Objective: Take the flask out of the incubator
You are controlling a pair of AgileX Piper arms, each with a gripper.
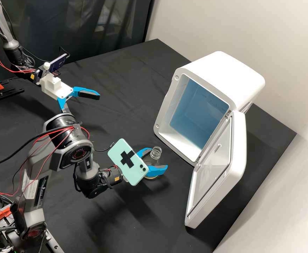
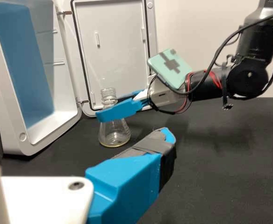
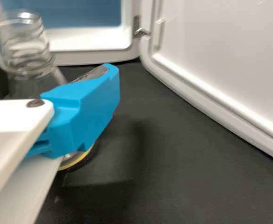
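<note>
Between the blue fingers (image 3: 80, 107) of the right gripper (image 1: 156, 159) stands the flask (image 1: 156, 152), upright, open-mouthed, of clear glass. The fingers are drawn in narrow against its sloping sides, one on each side below the neck. Its base is low at the black bench (image 1: 125, 77); whether it rests there cannot be told. Just ahead of the fingertips stands the white incubator (image 1: 227, 77), its blue-lined chamber facing the gripper and its door (image 1: 213, 165) swung fully open. The flask is outside the chamber, near its lower lip. Behind the fingers, on the wrist, sits a mint-green phone (image 1: 128, 161). Well apart from the flask, the left gripper (image 1: 80, 101) is spread wide, holding nothing.
</note>
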